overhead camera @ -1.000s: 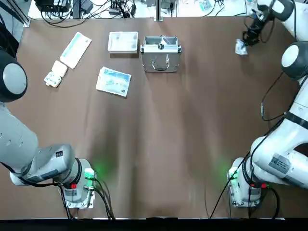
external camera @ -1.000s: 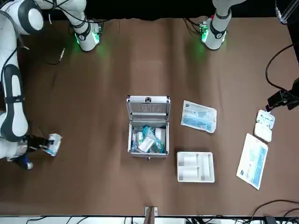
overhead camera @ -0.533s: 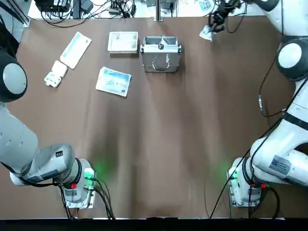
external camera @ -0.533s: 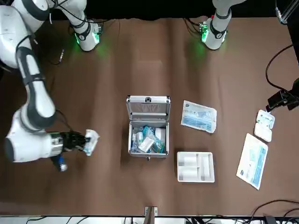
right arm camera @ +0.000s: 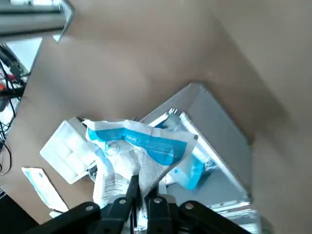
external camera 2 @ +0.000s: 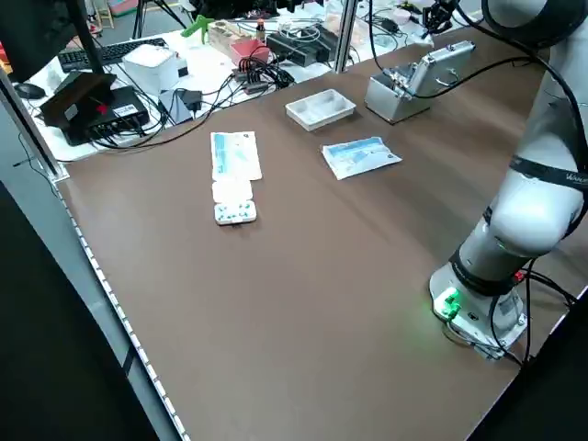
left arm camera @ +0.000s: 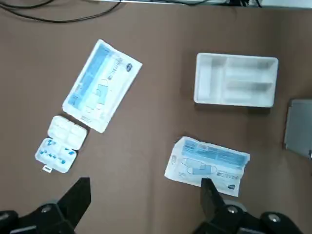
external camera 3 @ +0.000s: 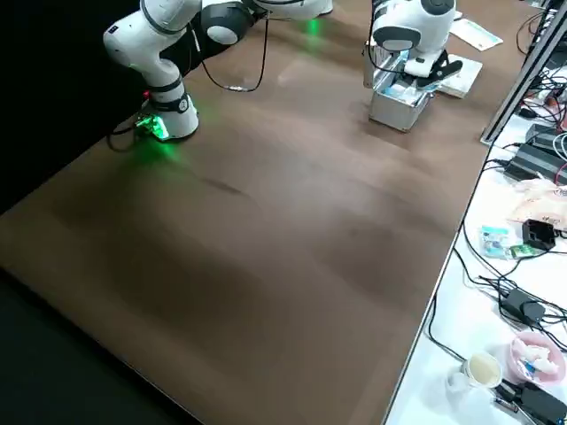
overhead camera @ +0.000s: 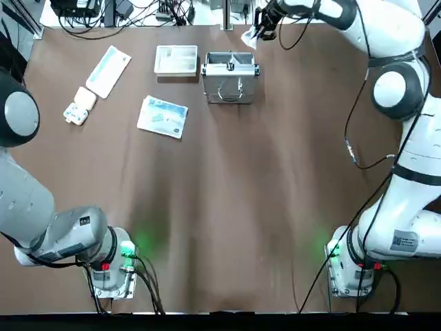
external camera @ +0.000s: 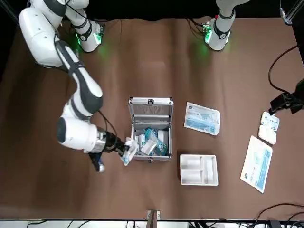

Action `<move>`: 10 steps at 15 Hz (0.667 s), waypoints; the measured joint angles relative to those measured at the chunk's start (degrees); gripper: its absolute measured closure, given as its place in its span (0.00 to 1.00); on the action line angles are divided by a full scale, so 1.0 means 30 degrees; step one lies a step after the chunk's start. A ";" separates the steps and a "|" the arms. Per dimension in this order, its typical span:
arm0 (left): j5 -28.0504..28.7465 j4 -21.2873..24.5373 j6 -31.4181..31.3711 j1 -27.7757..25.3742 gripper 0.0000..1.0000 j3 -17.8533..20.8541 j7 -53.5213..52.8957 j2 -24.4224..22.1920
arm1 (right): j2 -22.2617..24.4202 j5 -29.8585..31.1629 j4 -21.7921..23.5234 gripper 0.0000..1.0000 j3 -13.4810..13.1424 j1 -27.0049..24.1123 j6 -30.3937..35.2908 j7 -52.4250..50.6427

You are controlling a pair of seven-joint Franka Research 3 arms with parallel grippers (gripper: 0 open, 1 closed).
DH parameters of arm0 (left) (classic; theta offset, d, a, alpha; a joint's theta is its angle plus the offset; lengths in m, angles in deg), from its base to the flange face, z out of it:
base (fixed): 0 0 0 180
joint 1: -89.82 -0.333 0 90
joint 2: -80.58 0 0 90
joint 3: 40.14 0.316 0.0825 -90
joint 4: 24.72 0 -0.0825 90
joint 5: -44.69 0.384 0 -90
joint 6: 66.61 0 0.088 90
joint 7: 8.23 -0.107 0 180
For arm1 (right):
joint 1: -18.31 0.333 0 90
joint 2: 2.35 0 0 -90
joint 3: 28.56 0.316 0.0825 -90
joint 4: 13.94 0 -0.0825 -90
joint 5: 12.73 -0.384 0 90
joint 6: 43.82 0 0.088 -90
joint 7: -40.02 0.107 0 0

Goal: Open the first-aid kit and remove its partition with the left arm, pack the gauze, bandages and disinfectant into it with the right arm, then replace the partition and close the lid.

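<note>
The silver first-aid kit (overhead camera: 230, 77) (external camera: 151, 137) stands open at the far middle of the table, its lid (external camera: 151, 110) upright. Several blue-white packs lie inside. My right gripper (external camera: 124, 151) (overhead camera: 253, 33) hovers at the kit's right rim, shut on a crumpled blue-white packet (external camera: 130, 149) (right arm camera: 137, 150). The white partition (overhead camera: 176, 60) (left arm camera: 236, 80) lies on the table just left of the kit. My left gripper (left arm camera: 145, 202) hangs open high over the table's far left. I cannot make out the disinfectant.
A flat blue-white packet (overhead camera: 163, 116) lies left of the kit. A long packet (overhead camera: 108, 71) and an open white pill case (overhead camera: 79, 105) lie at the far left. Cables and clutter line the far edge. Both arm bases (overhead camera: 110, 265) stand at the near edge.
My right arm has swung from the far right edge of the table leftwards to the kit, carrying the blue-white packet. The left arm and the other things have not moved.
</note>
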 joint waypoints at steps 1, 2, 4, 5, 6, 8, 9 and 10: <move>0.0000 0.0081 -0.0019 0.0028 0.00 -0.0198 0.0001 -0.0004 | -0.0115 0.0004 0.0020 0.90 -0.0120 0.0442 -0.0403 0.0294; 0.0000 0.0140 -0.0039 0.0047 0.00 -0.0316 0.0001 -0.0005 | -0.0215 0.0006 0.0043 0.89 -0.0414 0.0965 -0.0972 0.0614; 0.0000 0.0196 -0.0103 0.0026 0.00 -0.0352 0.0001 -0.0005 | -0.0409 0.0006 0.0053 0.89 -0.1433 0.2216 -0.2273 0.1343; 0.0001 0.0203 -0.0140 0.0002 0.00 -0.0349 0.0000 -0.0005 | -0.0523 0.0005 0.0056 0.89 -0.1961 0.2829 -0.2698 0.1715; 0.0001 0.0205 -0.0164 -0.0005 0.00 -0.0349 0.0000 -0.0005 | -0.0646 0.0006 0.0063 0.89 -0.2358 0.3351 -0.2915 0.2031; 0.0001 0.0207 -0.0225 0.0016 0.00 -0.0350 0.0000 -0.0005 | -0.0929 0.0006 0.0067 0.89 -0.2763 0.4084 -0.3182 0.2448; 0.0001 0.0208 -0.0318 0.0020 0.00 -0.0351 0.0000 -0.0005 | -0.1070 0.0006 0.0067 0.89 -0.2839 0.4282 -0.3298 0.2624; 0.0001 0.0208 -0.0439 0.0011 0.00 -0.0351 0.0000 -0.0005 | -0.1191 0.0006 0.0067 0.89 -0.2882 0.4384 -0.3340 0.2689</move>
